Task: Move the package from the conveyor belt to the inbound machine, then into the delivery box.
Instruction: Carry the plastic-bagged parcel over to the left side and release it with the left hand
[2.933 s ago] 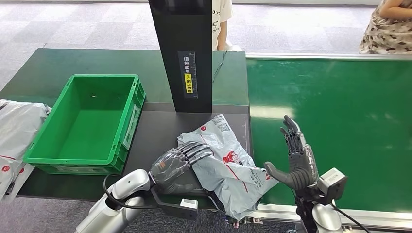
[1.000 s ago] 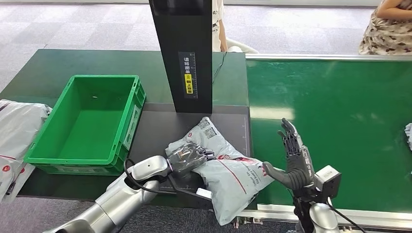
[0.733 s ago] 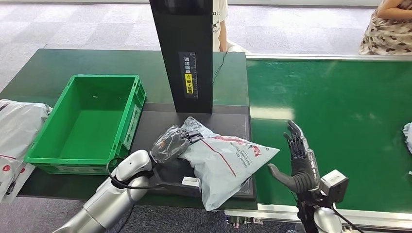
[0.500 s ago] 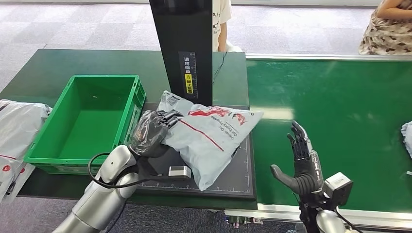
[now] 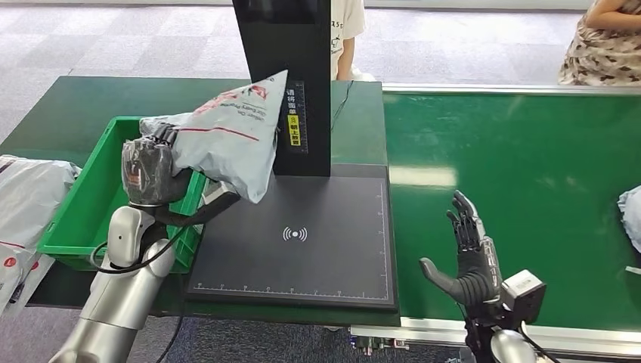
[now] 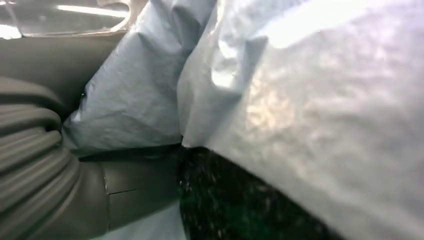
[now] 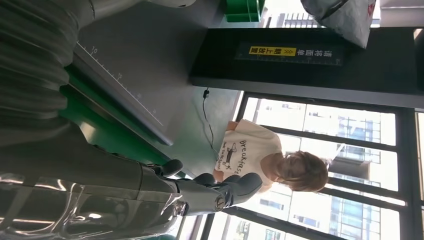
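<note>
Left hand (image 5: 147, 172) grips the grey package (image 5: 224, 134), lifted clear of the black scanner pad (image 5: 295, 234) and hanging over the far right corner of the green box (image 5: 77, 243). I see open room inside the box and across the pad. Right hand (image 5: 469, 257) stands upright, fingers spread, holding nothing, over the green conveyor belt (image 5: 529, 166) near its front edge.

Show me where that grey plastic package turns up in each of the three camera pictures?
Head view: the package is held up by the left hand, above the green box.
Left wrist view: package close up, across most of the picture.
Right wrist view: its corner in the upper right.
Shared landmark: the yellow label.
</note>
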Robot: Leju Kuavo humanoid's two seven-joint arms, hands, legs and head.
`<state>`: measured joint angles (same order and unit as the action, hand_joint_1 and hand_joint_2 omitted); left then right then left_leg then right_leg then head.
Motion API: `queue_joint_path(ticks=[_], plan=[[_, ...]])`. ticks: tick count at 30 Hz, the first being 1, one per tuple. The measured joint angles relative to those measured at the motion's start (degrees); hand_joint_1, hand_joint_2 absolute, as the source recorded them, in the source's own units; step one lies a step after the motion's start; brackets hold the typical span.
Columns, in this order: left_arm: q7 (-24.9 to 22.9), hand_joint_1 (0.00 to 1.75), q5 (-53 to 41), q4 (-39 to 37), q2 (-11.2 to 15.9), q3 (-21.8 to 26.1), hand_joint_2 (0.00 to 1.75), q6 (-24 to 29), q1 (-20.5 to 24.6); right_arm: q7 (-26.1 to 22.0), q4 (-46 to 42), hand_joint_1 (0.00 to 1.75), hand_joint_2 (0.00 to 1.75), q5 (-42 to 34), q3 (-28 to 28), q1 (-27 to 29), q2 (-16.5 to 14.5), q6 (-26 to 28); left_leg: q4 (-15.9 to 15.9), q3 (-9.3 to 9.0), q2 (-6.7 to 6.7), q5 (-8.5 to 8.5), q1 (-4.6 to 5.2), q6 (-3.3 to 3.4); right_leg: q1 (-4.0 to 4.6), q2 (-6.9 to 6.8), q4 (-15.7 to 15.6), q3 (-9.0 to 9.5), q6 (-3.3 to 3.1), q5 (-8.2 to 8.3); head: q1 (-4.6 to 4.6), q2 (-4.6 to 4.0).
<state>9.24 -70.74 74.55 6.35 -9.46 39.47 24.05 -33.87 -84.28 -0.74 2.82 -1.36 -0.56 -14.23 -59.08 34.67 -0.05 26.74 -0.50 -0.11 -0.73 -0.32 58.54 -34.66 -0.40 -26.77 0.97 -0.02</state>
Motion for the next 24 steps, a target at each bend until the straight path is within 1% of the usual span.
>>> queue_joint_path(ticks=[3,5,7,9,12,14,15,16,18,19,20,24], plan=[[0.9,1.75,1.2,-3.5,0.0,4.8,1.75,0.1,1.8,0.3,0.0,0.0,1.75,-0.1,0.0,0.0,0.0,-0.2,0.0,0.0,0.04,0.0,0.0,0.0,0.0,0.04,0.0,-0.01,0.0,0.0,0.01,0.0],[0.0,1.75,0.9,-5.9,0.1,7.8,1.75,0.1,2.8,0.4,0.0,0.0,1.75,-0.1,0.0,0.0,0.0,-0.2,0.0,0.0,0.05,0.01,0.0,0.0,0.0,0.05,0.0,-0.01,0.0,0.0,0.01,0.0],[-2.4,1.75,-0.3,-8.5,0.4,10.5,1.75,0.0,3.7,0.4,0.0,0.0,1.75,-0.2,0.0,-0.1,0.0,-0.3,0.0,0.0,0.07,0.01,0.0,0.0,0.0,0.07,0.0,-0.03,0.0,0.0,0.0,0.0],[-6.1,1.75,-1.9,-11.8,0.9,12.6,1.75,-1.2,4.7,0.5,0.0,0.0,1.75,-0.2,0.1,-0.2,-0.1,-0.3,0.0,0.01,0.07,0.01,0.0,0.0,0.0,0.07,0.0,-0.03,0.0,0.0,0.01,0.0],[-11.4,1.75,-3.3,-17.1,2.0,14.6,1.75,-5.4,6.1,0.8,0.1,0.0,1.75,-0.1,0.3,-0.6,-0.1,-0.3,0.0,0.0,0.08,0.01,-0.01,-0.01,0.0,0.09,0.0,-0.04,-0.01,0.0,0.0,0.0],[-12.6,1.75,-3.3,-20.1,2.6,15.3,1.75,-7.8,6.6,1.0,0.3,0.0,1.75,-0.1,0.4,-0.9,-0.1,-0.3,0.0,0.0,0.09,0.0,-0.01,-0.01,0.01,0.11,0.0,-0.04,-0.01,0.0,0.0,0.0],[-12.9,1.66,-3.3,-21.4,2.8,15.6,1.75,-8.8,6.7,1.0,0.4,0.0,1.75,-0.1,0.4,-1.1,-0.1,-0.4,0.0,0.01,0.09,0.0,-0.01,-0.01,0.01,0.1,0.0,-0.04,-0.01,0.0,0.01,0.0],[-13.0,1.36,-3.3,-22.7,2.9,15.7,1.75,-9.8,6.9,1.1,0.5,0.0,1.75,-0.1,0.4,-1.3,-0.1,-0.4,0.0,0.01,0.09,0.0,-0.01,-0.02,0.0,0.1,0.0,-0.04,0.0,0.0,0.01,0.0],[-13.1,0.49,-3.1,-24.8,3.1,15.8,1.75,-11.2,7.1,1.2,0.8,0.0,1.75,0.0,0.5,-1.8,-0.2,-0.4,0.0,0.01,0.09,0.0,0.0,-0.01,0.0,0.1,0.0,-0.04,0.0,0.0,0.01,0.0],[-13.2,0.14,-2.9,-25.7,3.1,15.8,1.75,-11.7,7.2,1.3,1.0,0.0,1.75,0.0,0.5,-2.1,-0.2,-0.5,0.0,0.02,0.09,0.0,0.0,-0.01,0.0,0.1,0.0,-0.04,0.0,0.0,0.01,0.0],[-13.2,0.0,-2.5,-26.4,3.1,15.8,1.75,-11.8,7.3,1.4,1.1,0.0,1.75,0.1,0.6,-2.4,-0.2,-0.5,0.0,0.02,0.09,0.0,0.0,-0.01,0.0,0.1,0.0,-0.04,0.0,0.0,0.01,0.0],[-11.1,0.0,1.8,-27.4,2.9,15.9,1.75,-9.2,7.4,1.5,1.7,0.0,1.75,0.6,0.7,-3.1,-0.3,-0.6,0.0,0.03,0.08,0.01,0.0,-0.01,0.0,0.1,-0.1,-0.03,0.0,0.0,0.01,0.0]])
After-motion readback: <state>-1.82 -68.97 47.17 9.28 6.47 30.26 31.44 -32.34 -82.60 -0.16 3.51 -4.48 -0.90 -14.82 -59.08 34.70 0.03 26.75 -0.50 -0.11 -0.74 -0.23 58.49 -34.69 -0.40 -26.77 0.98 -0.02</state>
